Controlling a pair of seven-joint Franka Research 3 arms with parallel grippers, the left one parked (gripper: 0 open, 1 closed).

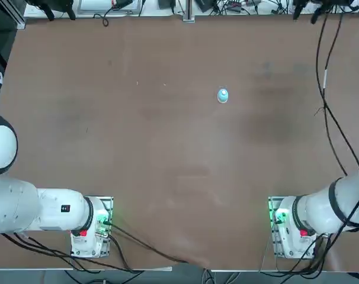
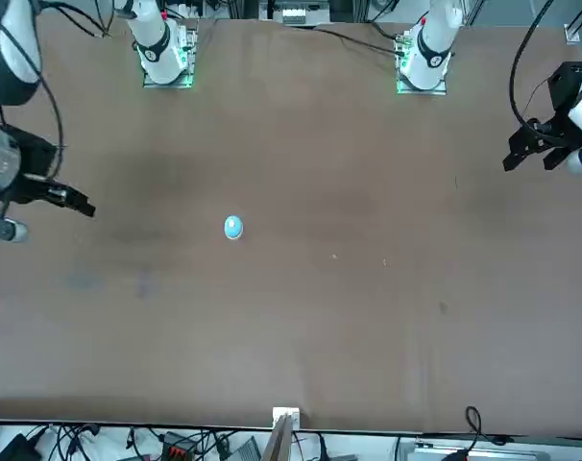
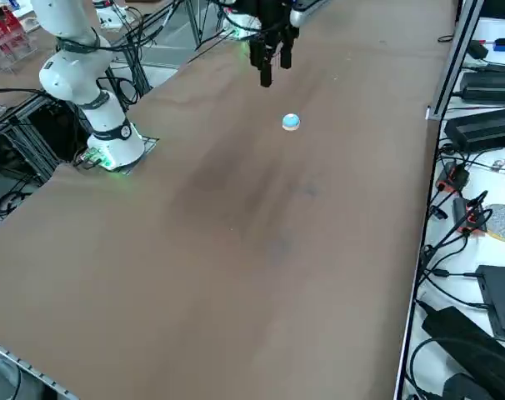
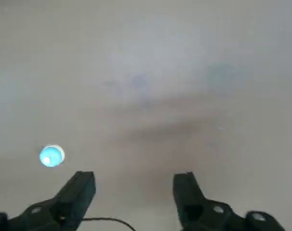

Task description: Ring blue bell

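Observation:
The blue bell is a tiny light-blue dome standing alone on the brown table, a little right of centre and toward the far side; it also shows as the bell in the front view and the bell in the right side view. My right gripper hangs high above the table, a little to the right of the bell. In the wrist view the gripper is open with nothing between its fingers, and the bell lies on the table just outside one fingertip.
The parked left gripper hangs above the table well to the left of the bell. Black cables dangle over the table's right part. Power bricks and cables line the far edge. Both arm bases stand at the near edge.

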